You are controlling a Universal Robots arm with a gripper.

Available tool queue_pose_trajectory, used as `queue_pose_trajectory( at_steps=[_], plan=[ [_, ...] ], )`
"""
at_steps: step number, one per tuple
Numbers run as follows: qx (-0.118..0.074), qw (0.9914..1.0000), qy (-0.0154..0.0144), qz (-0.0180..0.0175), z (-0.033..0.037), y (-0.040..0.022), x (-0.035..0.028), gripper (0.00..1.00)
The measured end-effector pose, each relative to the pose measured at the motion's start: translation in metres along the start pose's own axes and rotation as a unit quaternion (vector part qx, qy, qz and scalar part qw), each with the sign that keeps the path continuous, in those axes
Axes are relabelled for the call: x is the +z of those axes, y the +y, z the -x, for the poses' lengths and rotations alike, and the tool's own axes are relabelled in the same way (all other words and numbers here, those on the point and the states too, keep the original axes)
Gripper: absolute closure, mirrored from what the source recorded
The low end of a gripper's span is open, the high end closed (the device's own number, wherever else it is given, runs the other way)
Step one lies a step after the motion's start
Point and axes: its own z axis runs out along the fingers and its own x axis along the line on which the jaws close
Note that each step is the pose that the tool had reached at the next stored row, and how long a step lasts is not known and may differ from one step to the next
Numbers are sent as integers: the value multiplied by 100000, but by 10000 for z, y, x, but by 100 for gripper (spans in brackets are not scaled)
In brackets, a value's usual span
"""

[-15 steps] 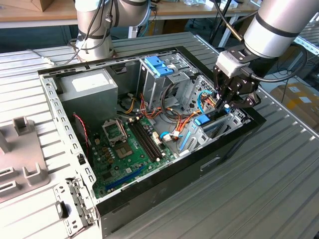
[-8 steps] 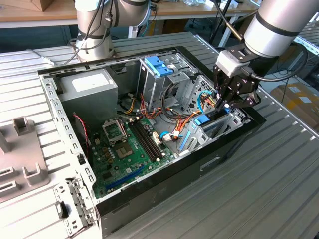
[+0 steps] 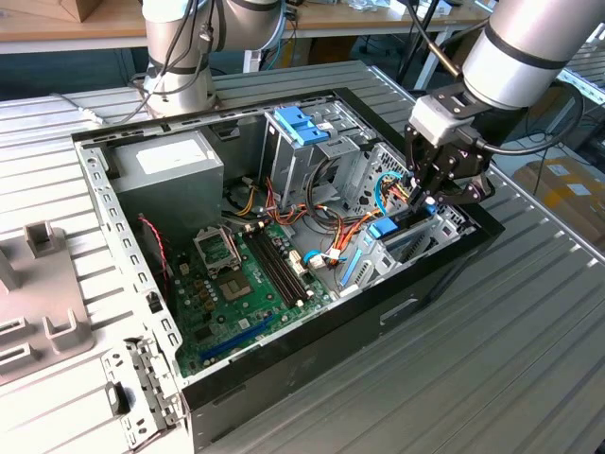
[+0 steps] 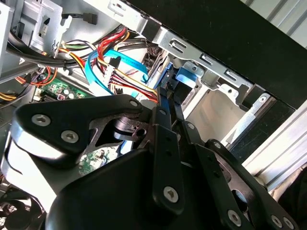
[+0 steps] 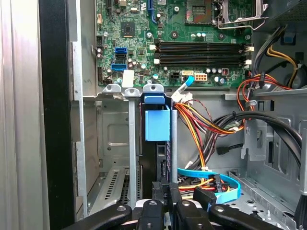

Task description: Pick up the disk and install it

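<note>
Currently the gripper point(image 3: 427, 200) sits inside the computer case point(image 3: 416, 303), fingers narrowed onto the disk point(image 5: 157, 125), which stands edgewise in its bay.

The silver-grey jointed robot arm point(image 3: 515, 47) reaches in from the exterior view's right, its wrist angled steeply downward. Its black metal 2-fingered gripper point(image 3: 423, 196) points down, the slim fingers point(image 4: 165, 139) drawn close together, nearly parallel in both wrist views.

The disk point(image 5: 157, 125) stands edge-on, its label hidden.
</note>
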Motion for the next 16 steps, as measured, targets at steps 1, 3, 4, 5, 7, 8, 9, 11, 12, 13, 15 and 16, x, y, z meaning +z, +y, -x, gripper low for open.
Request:
queue_pose_trajectory(
  at_steps=[1, 3, 4, 5, 7, 8, 9, 11, 12, 13, 15, 16],
  plan=[
    [1, 100000, -10, -1, 0, 2, 7, 83],
    [-1, 100000, -3, 1, -1, 4, 12, 83],
    [0, 100000, 0, 2, -2, 5, 17, 83],
    [0, 100000, -1, 3, -3, 5, 22, 83],
    [4, 100000, -10, 4, -3, 6, 25, 83],
    [4, 100000, -11, 1, -4, 6, 29, 83],
    [1, 100000, -16, 0, -4, 6, 32, 83],
    [4, 100000, -17, 0, -5, 7, 41, 83],
    [4, 100000, -9, 2, -6, 7, 44, 83],
    [4, 100000, -6, 2, -6, 7, 47, 83],
    [3, 100000, -3, 2, -6, 7, 48, 83],
    [2, 100000, -8, 0, -6, 7, 49, 83]
  ],
)
